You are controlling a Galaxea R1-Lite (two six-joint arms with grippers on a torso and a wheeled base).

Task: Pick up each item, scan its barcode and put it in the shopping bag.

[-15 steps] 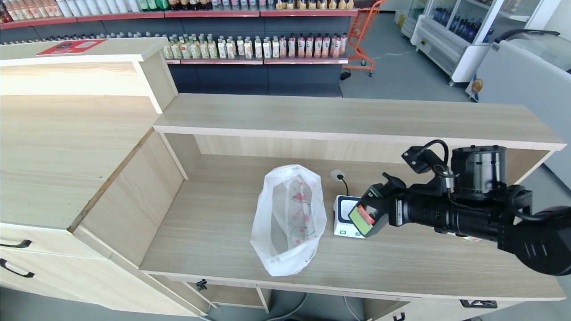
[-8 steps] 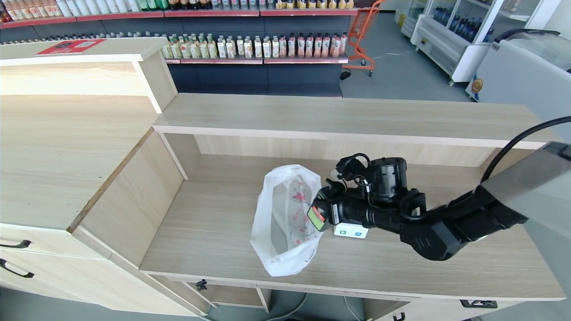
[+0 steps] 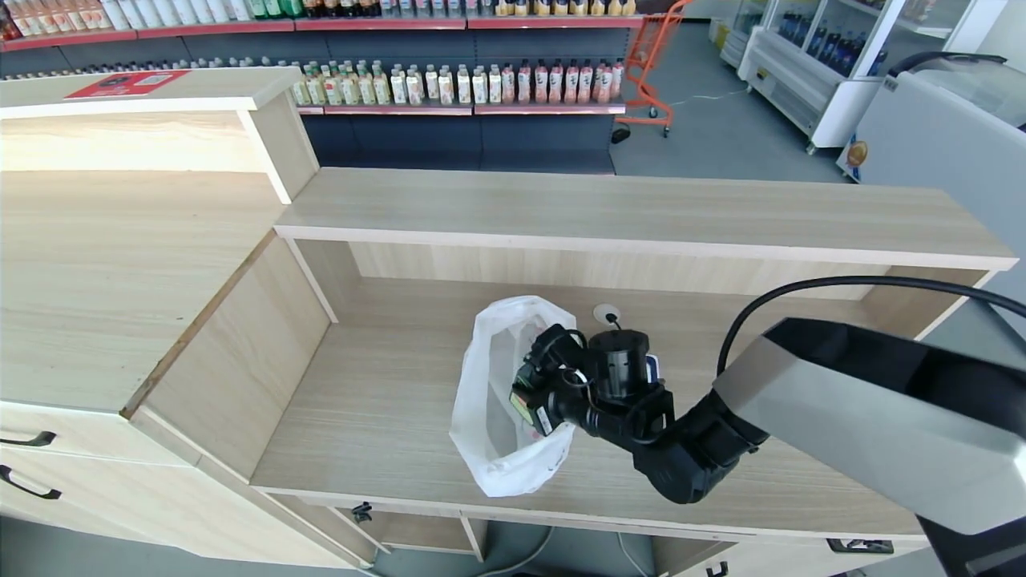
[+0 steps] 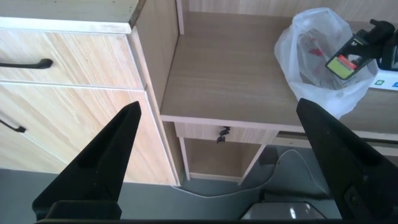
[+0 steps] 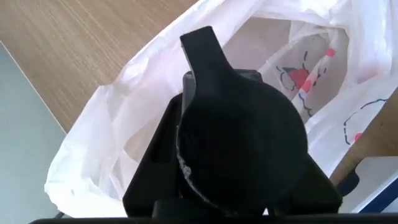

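Item: a pump bottle with a green face and a red strip (image 4: pixel 344 64) is held in the air at the mouth of the shopping bag, toward the mouth's right side.
Item axis: its long axis is tilted, with the upper end at the fingers and the lower end slanting down and left into the opening; the green face is turned toward the near left.
Right gripper: the right gripper (image 3: pixel 533 394) has its jaws closed on the item's upper end (image 4: pixel 367 42).
Shopping bag: the white shopping bag (image 3: pixel 481 417) has red and blue print and sits slumped on the lower counter (image 3: pixel 385 401), its mouth open upward (image 5: pixel 112 130).
Scanner: the white scanner (image 3: pixel 651 365) stands just right of the bag, largely covered by the right arm; a cable runs from it to a round port (image 3: pixel 607 311) farther back.
Left gripper: the left gripper (image 4: pixel 217 104) hangs to the near left, above counter level and well apart from the bag, with its jaws spread wide and nothing between them.
Surroundings: drawers with black handles (image 3: pixel 32 439) are at the near left, and shelves of bottles (image 3: pixel 449 84) stand far behind the counter.
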